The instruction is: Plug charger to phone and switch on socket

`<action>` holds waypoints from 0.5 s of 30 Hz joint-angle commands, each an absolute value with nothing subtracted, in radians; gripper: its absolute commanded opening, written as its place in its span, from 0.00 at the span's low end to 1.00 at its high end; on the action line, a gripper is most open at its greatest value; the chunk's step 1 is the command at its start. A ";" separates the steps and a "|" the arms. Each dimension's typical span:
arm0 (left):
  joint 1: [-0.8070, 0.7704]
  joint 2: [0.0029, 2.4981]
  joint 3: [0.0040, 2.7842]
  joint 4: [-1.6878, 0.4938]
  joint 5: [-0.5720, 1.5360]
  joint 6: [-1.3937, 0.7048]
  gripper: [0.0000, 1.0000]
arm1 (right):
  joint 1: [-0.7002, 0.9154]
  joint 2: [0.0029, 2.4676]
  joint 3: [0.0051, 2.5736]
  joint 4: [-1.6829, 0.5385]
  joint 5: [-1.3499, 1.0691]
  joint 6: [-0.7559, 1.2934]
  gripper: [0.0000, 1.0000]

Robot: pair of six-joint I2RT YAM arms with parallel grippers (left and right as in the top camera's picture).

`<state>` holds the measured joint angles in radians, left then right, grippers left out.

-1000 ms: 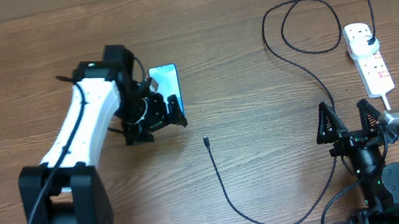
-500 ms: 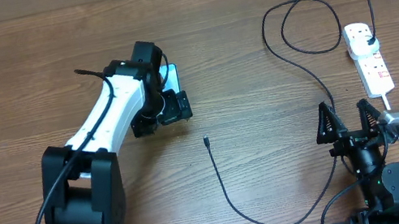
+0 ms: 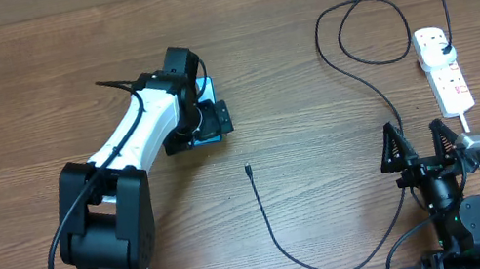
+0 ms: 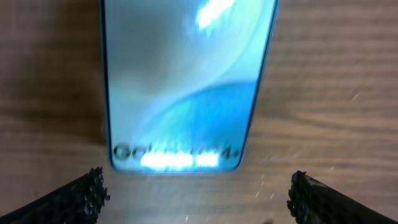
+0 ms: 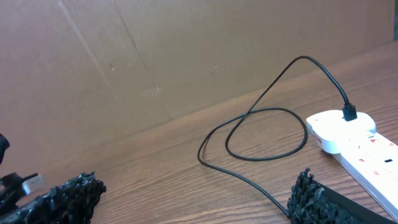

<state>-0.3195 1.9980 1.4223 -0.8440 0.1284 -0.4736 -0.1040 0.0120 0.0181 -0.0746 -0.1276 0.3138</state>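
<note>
Two arms are in view, but only my left one is moving. Over the last second it has been swinging in from the phone's left side, and now my left jaws [image 3: 208,120] are hanging directly above the phone [image 4: 186,81]. They are standing wide, wider than the phone, with one finger showing off each of its lower corners in the wrist view. They are gripping nothing and sitting clear of its edges. The phone is lying flat on the desk [image 3: 15,95], screen lit and facing up, its lettered end nearest my fingers.

That shift is telling me I am lining up to pin or grasp the phone, probably to steady it for the connector. The charger [image 3: 265,211] is lying loose and unheld, its tip [image 3: 247,168] resting near the phone on my near side and a little to its right, apart from it. Its cable is looping away far to the phone's right, where the plug is already sitting in the socket [image 3: 445,74]. Whether the socket's switch is on, I cannot tell.

My right jaws [image 3: 417,147] are waiting well to the phone's right, spread wide and empty. Plugging in is still ahead, and so, I am guessing, is switching on.
</note>
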 commanded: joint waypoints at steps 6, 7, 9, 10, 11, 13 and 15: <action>-0.328 2.018 1.442 -0.802 0.082 -0.494 0.99 | -0.099 0.003 0.008 -0.070 -0.133 0.313 1.00; -0.328 2.019 1.442 -0.802 0.069 -0.494 0.99 | -0.099 0.003 0.008 -0.070 -0.133 0.313 1.00; -0.329 2.020 1.442 -0.811 0.041 -0.490 1.00 | -0.099 0.003 0.008 -0.070 -0.133 0.313 1.00; -0.329 2.022 1.442 -0.810 0.034 -0.487 0.99 | -0.099 0.003 0.008 -0.070 -0.133 0.313 1.00; -0.329 2.022 1.442 -0.809 0.033 -0.487 1.00 | -0.099 0.003 0.008 -0.070 -0.133 0.313 1.00; -0.328 2.022 1.442 -0.802 0.033 -0.487 1.00 | -0.099 0.003 0.008 -0.070 -0.133 0.313 1.00; -0.329 2.022 1.442 -0.797 0.033 -0.487 1.00 | -0.099 0.003 0.008 -0.070 -0.133 0.313 1.00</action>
